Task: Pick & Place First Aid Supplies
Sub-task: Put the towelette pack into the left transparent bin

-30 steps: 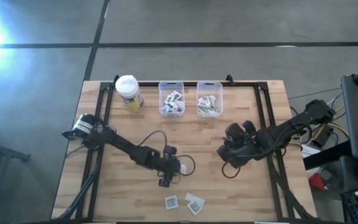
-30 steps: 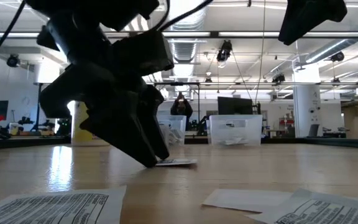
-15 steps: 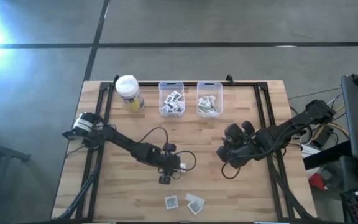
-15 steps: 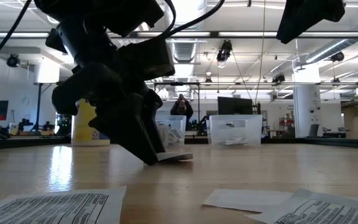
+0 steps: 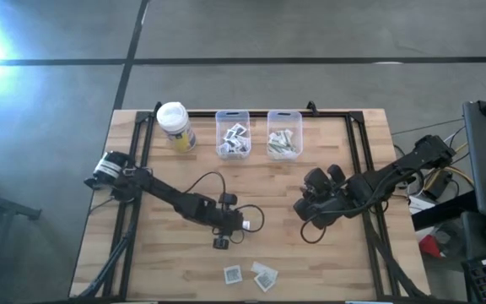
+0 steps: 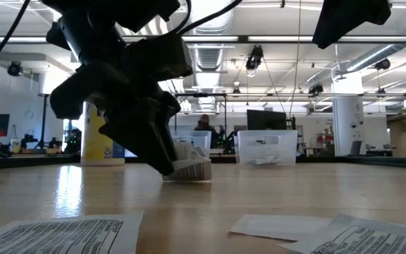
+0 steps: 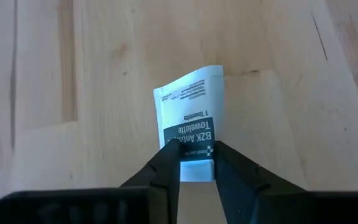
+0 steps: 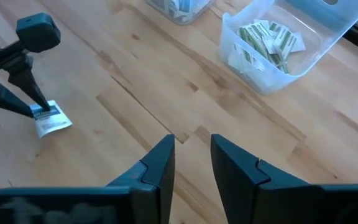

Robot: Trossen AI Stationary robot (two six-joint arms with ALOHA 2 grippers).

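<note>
Towelette packet (image 7: 189,118) pinched between left tool (image 7: 196,163) fingers

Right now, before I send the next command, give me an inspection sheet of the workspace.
Surface: wooden table, black frame rails along its sides.
Job's things: towelette packet pinched at one edge by the left gripper, bowed upward; three more packets lying near the front edge; other supplies in two clear bins at the back.
Clutter: yellow container with white lid, back left.
Grippers: left gripper closed on the packet at table level; right gripper open, empty, hovering mid-table.
Cables: black loops along the left arm.
Surroundings: concrete floor, equipment beside the table's right side.
</note>
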